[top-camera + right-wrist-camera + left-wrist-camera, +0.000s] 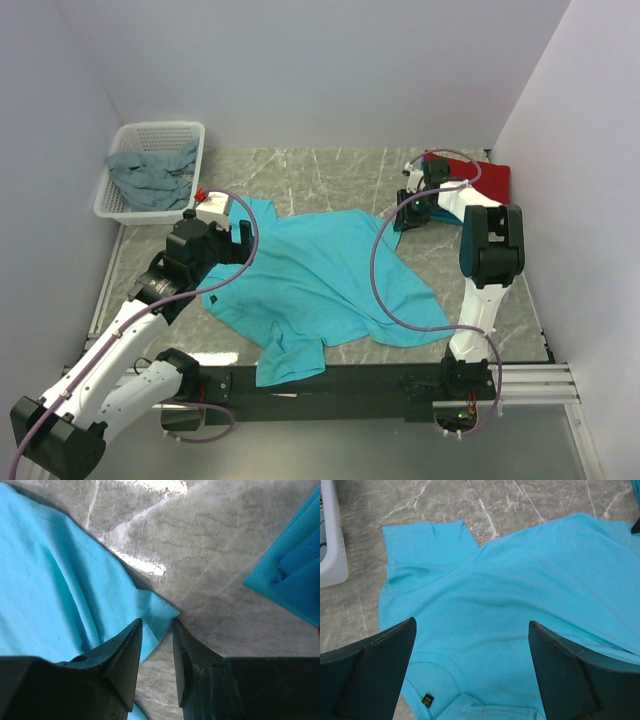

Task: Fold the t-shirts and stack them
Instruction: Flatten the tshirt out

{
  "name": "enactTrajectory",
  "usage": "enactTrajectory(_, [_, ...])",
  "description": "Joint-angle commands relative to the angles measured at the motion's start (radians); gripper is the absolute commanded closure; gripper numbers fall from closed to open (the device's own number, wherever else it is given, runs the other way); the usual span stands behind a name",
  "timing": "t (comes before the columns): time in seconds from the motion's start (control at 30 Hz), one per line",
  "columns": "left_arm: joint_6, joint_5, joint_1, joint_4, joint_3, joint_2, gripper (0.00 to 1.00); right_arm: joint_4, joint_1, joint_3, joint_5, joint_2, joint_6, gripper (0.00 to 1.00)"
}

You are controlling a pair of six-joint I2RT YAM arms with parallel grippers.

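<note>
Turquoise t-shirt (330,285) lies spread and rumpled mid marble table (320,170), one flap draped over the near edge.

Top view: the left gripper (243,232) hangs over the shirt's far left part. The right gripper (408,218) is down at its far right corner. A white basket (160,127) at far left holds a grey-blue shirt (150,175). A red shirt (492,180) sits far right, partly behind the right arm. From up here neither gripper's finger gap is readable.

Left wrist view: this settles the left side. Its fingers (370,675) are spread wide, with nothing between them, above the shirt. A sleeve (427,542) lies flat on the marble. The collar (440,680) is near, with a small black label (427,699). A corner of the basket shows at the left edge.

Right wrist view: these fingers (120,660) stand a narrow gap apart, not closed. The shirt's pointed corner (160,615) lies in that gap at the tips, and bare marble shows between the fingers nearer in. No clamp on the cloth is visible. To the right lies a folded turquoise-blue shirt (295,575) with a red sliver at its edge. The top view shows part of that blue one beside the arm.
</note>
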Motion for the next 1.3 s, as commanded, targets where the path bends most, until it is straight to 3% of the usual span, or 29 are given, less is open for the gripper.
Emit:
enactTrajectory(0.0, [0.016, 0.013, 0.005, 0.033, 0.000, 0.000, 0.01, -0.029, 0.006, 0.034, 0.018, 0.019, -0.002, 0.62])
enactTrajectory(0.13, [0.014, 0.014, 0.005, 0.033, 0.000, 0.002, 0.01, -0.033, 0.009, 0.043, 0.030, 0.025, -0.002, 0.67])
enactTrajectory(0.33, [0.008, 0.010, 0.005, 0.040, -0.006, 0.010, 0.01, -0.053, 0.023, 0.106, 0.054, 0.059, -0.016, 0.87])
enactTrajectory(0.37, [0.004, 0.008, 0.005, 0.046, -0.008, 0.014, 0.00, -0.047, 0.026, 0.106, 0.059, 0.057, -0.019, 0.94])
enactTrajectory(0.5, [-0.035, 0.068, 0.057, 0.109, -0.011, 0.063, 0.01, -0.007, 0.029, 0.118, 0.100, 0.028, -0.046, 1.00])
enactTrajectory(0.67, [-0.174, 0.245, 0.252, 0.106, 0.142, 0.331, 0.04, 0.048, 0.029, 0.155, 0.093, -0.005, -0.071, 1.00])
enactTrajectory(0.77, [-0.196, 0.225, 0.288, 0.113, 0.279, 0.536, 0.09, 0.066, 0.032, 0.167, 0.064, -0.027, -0.071, 1.00])
enactTrajectory(0.93, [-0.155, 0.175, 0.309, 0.007, 0.620, 0.970, 0.34, 0.103, 0.058, 0.152, 0.076, -0.082, -0.097, 1.00])
enactTrajectory(1.0, [-0.132, 0.156, 0.312, -0.062, 0.760, 1.072, 0.41, 0.109, 0.064, 0.146, 0.082, -0.099, -0.103, 1.00])
enactTrajectory(1.27, [-0.050, 0.045, 0.321, -0.130, 0.988, 1.301, 0.41, 0.135, 0.066, 0.147, 0.128, -0.113, -0.103, 1.00])
